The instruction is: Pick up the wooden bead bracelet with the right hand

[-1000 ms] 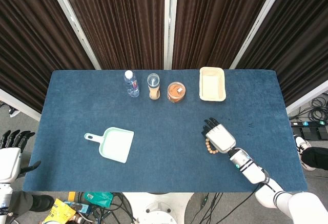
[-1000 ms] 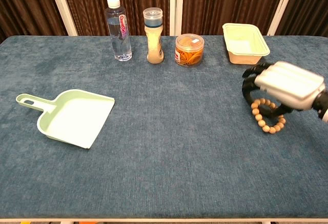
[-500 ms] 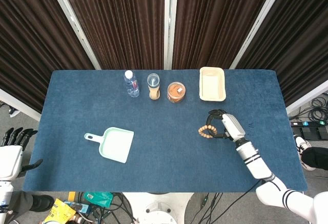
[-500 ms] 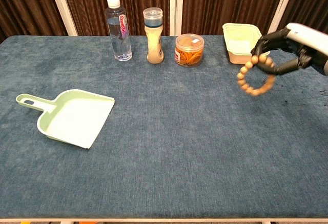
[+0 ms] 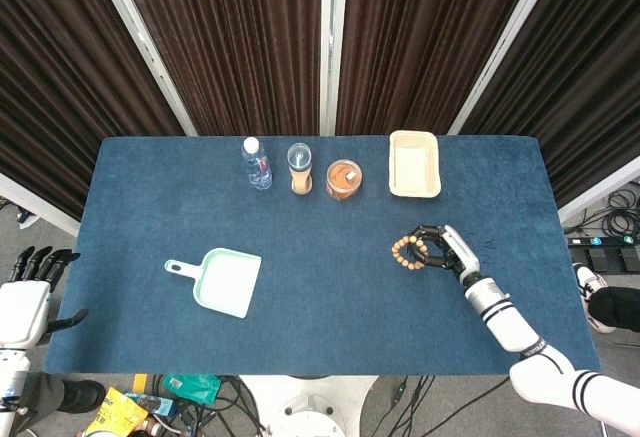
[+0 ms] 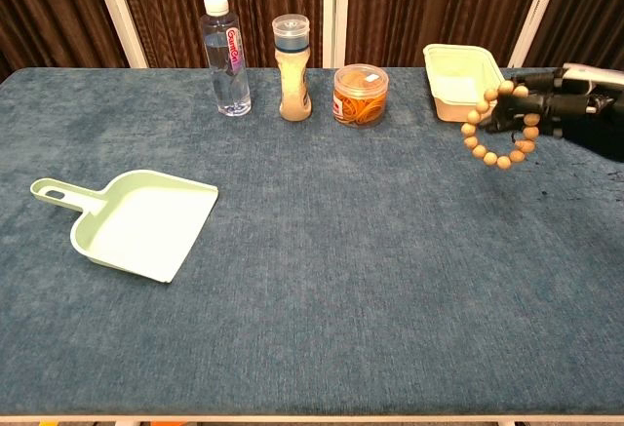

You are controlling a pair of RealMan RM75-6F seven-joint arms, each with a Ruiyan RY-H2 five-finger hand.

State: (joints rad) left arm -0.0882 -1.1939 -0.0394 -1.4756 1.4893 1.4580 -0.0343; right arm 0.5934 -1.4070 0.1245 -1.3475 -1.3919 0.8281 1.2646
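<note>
The wooden bead bracelet (image 5: 410, 252) (image 6: 498, 126) hangs in the air above the blue table (image 5: 320, 327), at its right side. My right hand (image 5: 443, 250) (image 6: 556, 106) holds the loop by its fingers, with the beads dangling off the fingertips toward the left. My left hand (image 5: 28, 287) hangs off the table's left edge with its fingers apart and nothing in it; the chest view does not show it.
A pale green dustpan (image 5: 220, 282) (image 6: 132, 223) lies at the left. Along the back stand a water bottle (image 6: 225, 56), a tall shaker jar (image 6: 292, 56), a tub of rubber bands (image 6: 360, 95) and a cream tray (image 6: 466, 80), the tray just behind the bracelet.
My right hand closed on the bracelet where it lay, lifted it off the cloth and carried it up and slightly back; the wrist has turned, so the hand now shows edge-on. The left hand barely shifted.
</note>
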